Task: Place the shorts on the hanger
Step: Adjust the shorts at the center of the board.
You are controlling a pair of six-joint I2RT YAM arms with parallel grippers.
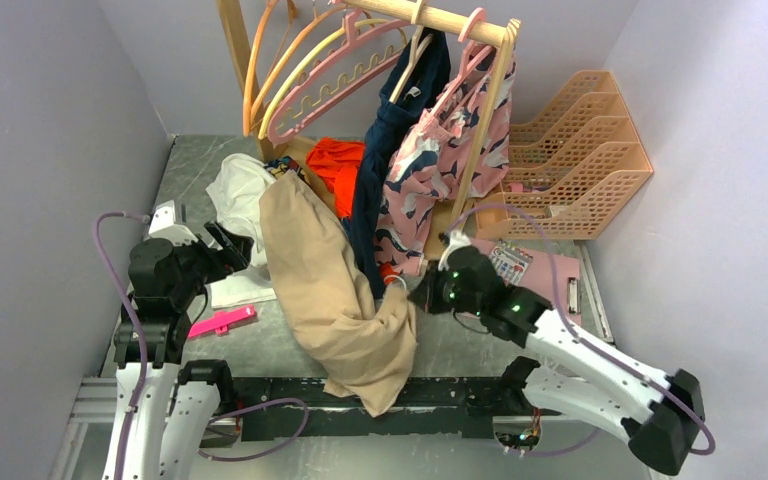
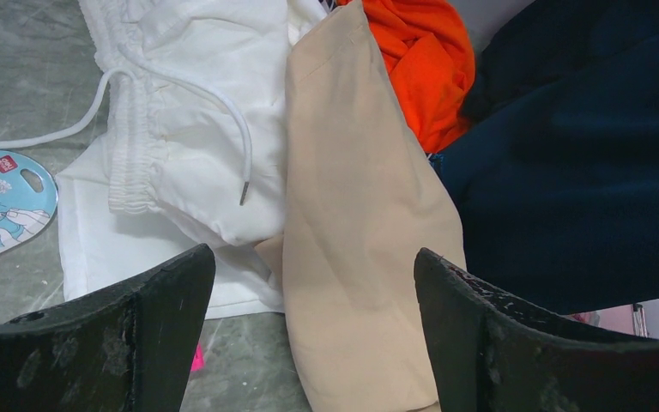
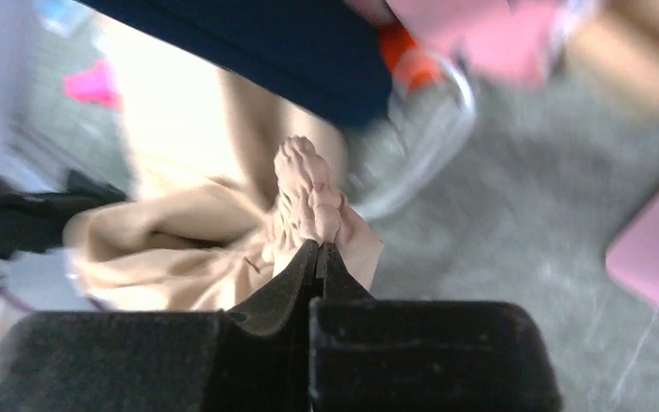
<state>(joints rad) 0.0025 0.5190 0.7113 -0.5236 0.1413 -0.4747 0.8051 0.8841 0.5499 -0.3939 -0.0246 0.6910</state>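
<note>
The tan shorts point(image 1: 325, 290) lie stretched down the middle of the table, from the clothes pile to the near edge. My right gripper point(image 1: 418, 296) is shut on the gathered waistband of the shorts point(image 3: 313, 202) at their right side. My left gripper point(image 1: 232, 243) is open and empty, just left of the shorts' upper leg point(image 2: 360, 223). The pink hanger point(image 1: 335, 75) hangs tilted on the wooden rail at the back, left of the hanging clothes.
A navy garment point(image 1: 385, 170) and a pink patterned garment point(image 1: 450, 170) hang from the rail. White shorts point(image 1: 240, 190) and an orange cloth point(image 1: 340, 165) lie behind. A pink clip point(image 1: 222, 321) lies near left. Peach file trays point(image 1: 575, 160) stand back right.
</note>
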